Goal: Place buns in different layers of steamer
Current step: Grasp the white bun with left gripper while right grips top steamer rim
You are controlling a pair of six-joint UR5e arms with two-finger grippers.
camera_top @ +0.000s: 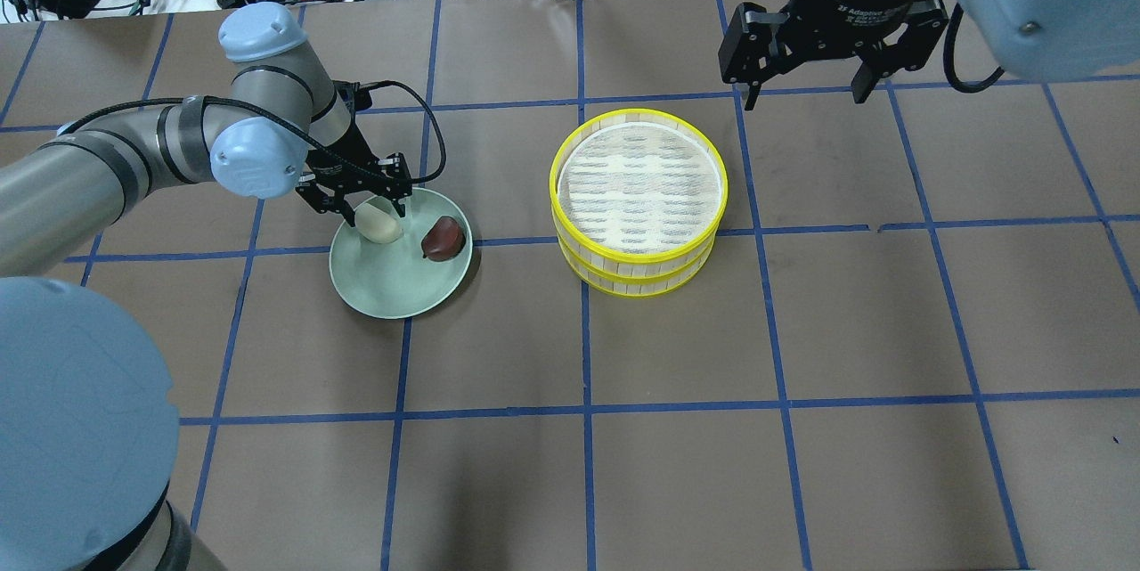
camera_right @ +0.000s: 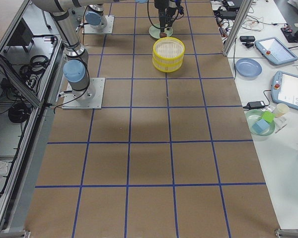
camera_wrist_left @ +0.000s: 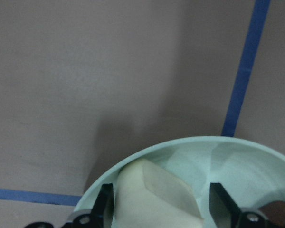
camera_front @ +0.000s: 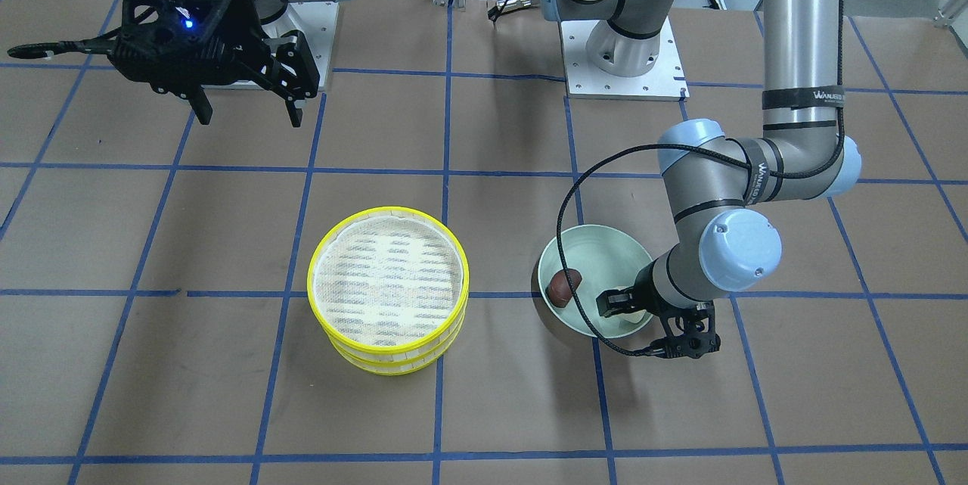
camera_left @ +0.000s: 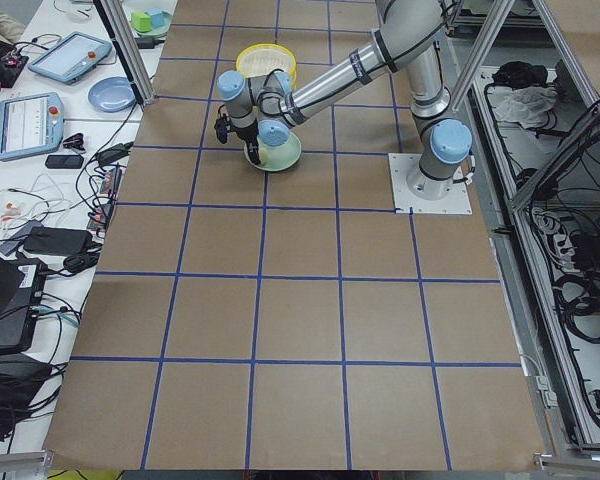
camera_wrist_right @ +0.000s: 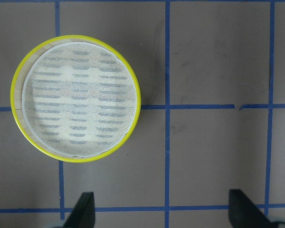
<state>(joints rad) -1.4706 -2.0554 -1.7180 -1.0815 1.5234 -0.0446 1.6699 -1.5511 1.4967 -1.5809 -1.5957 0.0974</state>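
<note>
The left gripper (camera_top: 372, 213) straddles the white bun (camera_top: 378, 225) on the plate (camera_top: 383, 290), beside the brown bun (camera_top: 443, 239); whether it pinches cannot be told. The right gripper (camera_top: 805, 99), fingers spread, hovers apart from the stacked steamer (camera_top: 637, 188).

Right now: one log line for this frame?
left gripper open, straddling cream-white bun on pale green plate | right gripper open, empty | reddish-brown bun on plate | steamer stacked, top bare

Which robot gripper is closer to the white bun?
Left. The left gripper is right at the white bun on the green plate, a finger on each side. The right gripper hangs open far away, past the steamer.
</note>
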